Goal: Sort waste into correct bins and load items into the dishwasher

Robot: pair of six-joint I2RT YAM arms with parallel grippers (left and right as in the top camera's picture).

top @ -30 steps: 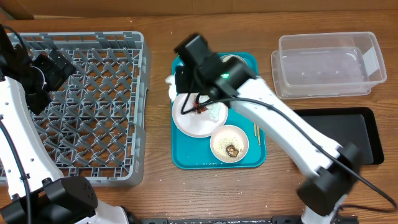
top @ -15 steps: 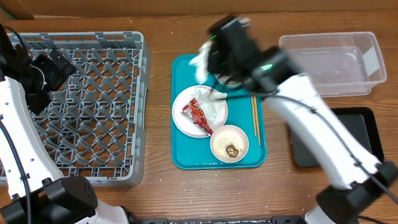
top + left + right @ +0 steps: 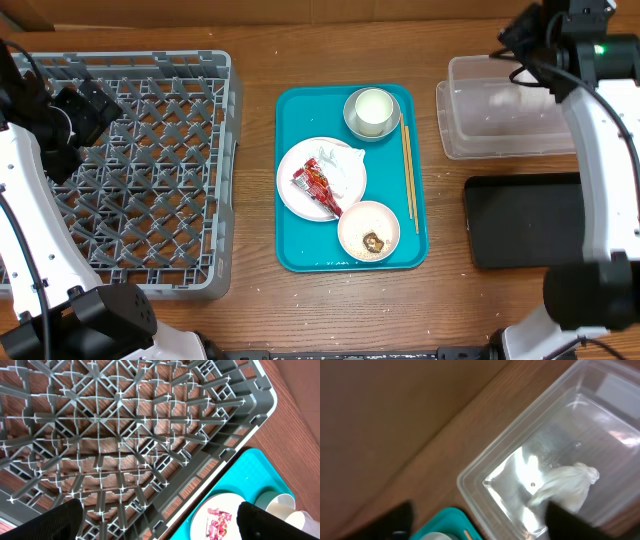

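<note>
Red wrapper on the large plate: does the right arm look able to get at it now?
Probably yes. The red wrapper lies uncovered atop the plate, nothing above it; the right gripper is open over the clear tub, holding nothing.

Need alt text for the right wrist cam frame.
A crumpled white napkin is falling into the clear plastic tub, beneath the open right end effector. A teal tray corner shows at the bottom edge, with wooden table around it.

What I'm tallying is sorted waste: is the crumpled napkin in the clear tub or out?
Going in. The right wrist view shows the crumpled napkin still dropping into the clear tub.
</note>
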